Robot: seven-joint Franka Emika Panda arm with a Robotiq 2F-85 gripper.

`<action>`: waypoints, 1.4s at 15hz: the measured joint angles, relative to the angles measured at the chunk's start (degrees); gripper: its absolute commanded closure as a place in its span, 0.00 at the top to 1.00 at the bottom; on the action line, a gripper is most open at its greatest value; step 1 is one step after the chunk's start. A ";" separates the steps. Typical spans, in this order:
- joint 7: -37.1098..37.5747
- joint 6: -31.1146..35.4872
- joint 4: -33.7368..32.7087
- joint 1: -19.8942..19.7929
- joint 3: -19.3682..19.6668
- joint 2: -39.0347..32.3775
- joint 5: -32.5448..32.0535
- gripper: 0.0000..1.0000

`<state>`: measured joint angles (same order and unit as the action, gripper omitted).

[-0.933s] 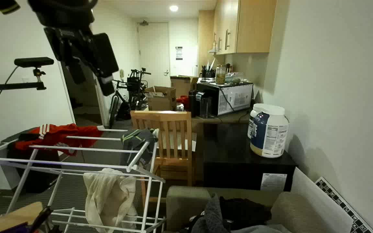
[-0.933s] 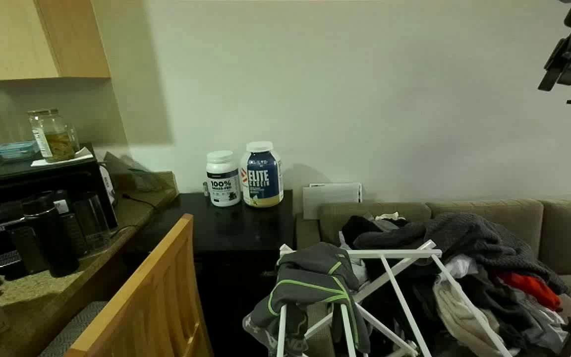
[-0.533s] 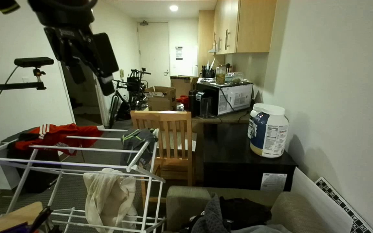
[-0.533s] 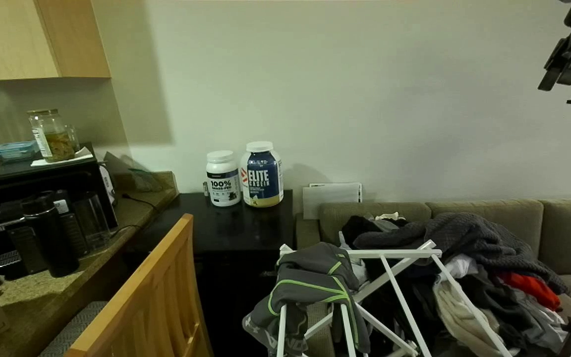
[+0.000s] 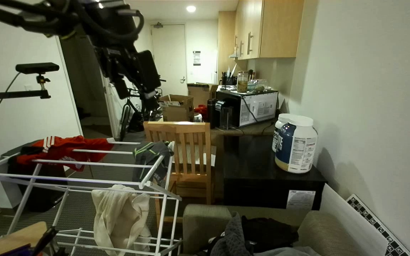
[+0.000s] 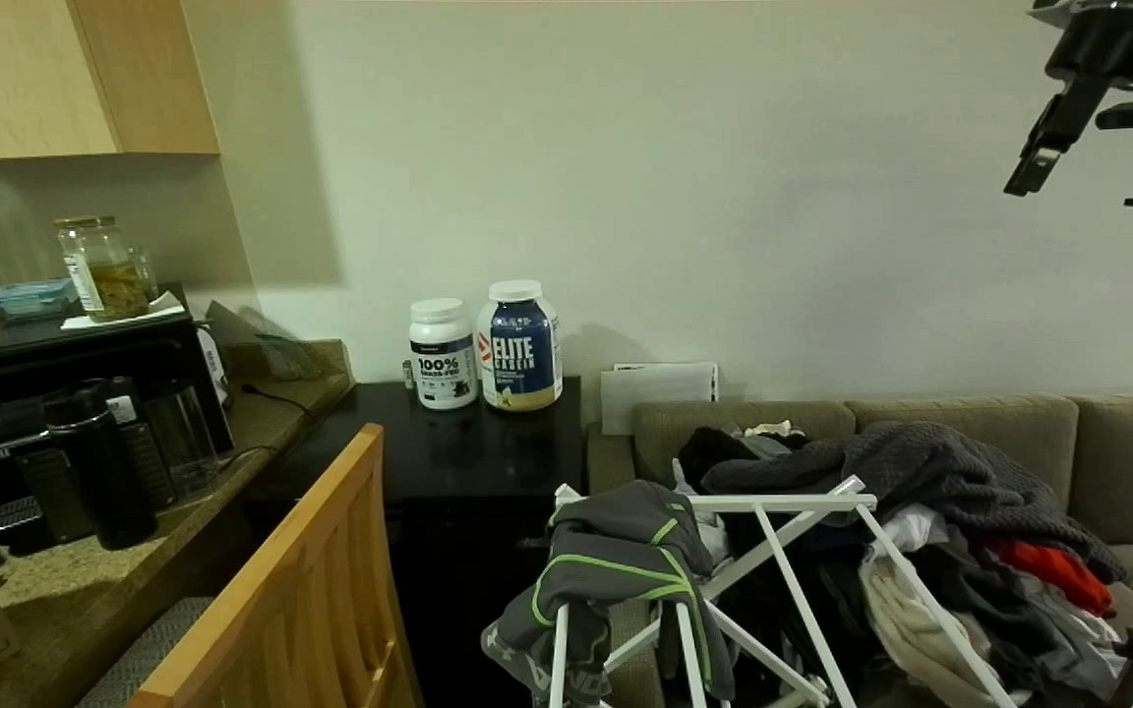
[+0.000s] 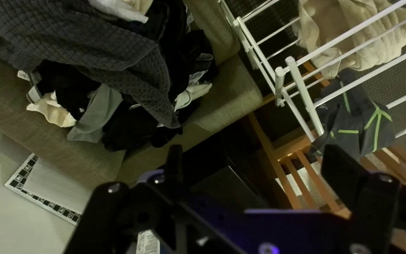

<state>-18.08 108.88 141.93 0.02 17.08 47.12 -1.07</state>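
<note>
The gripper is hanging high in the air, its jaws standing wide apart and gripping nothing. Lower down and apart from it, the rack is standing, with a red garment, a gray garment and a cream cloth draping over it. The chair is standing near the rack. Clothes are lying heaped on the sofa, and two tubs are sitting on the cabinet.

Drying rack common to both exterior views and downward-facing wrist view
</note>
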 measured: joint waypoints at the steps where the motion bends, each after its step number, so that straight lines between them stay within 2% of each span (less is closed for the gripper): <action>1: 1.02 1.68 -0.08 -0.06 -0.13 -1.80 0.00 1.00; 5: 4.58 7.34 -0.69 -1.94 -0.47 -8.81 -0.08 1.00; 15: 10.51 16.06 -3.56 -11.23 -0.46 -27.24 -2.40 1.00; 21: 10.50 19.82 -3.85 -12.15 -0.12 -34.59 -2.43 1.00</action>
<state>-7.58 128.70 138.07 -12.13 16.97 12.53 -3.50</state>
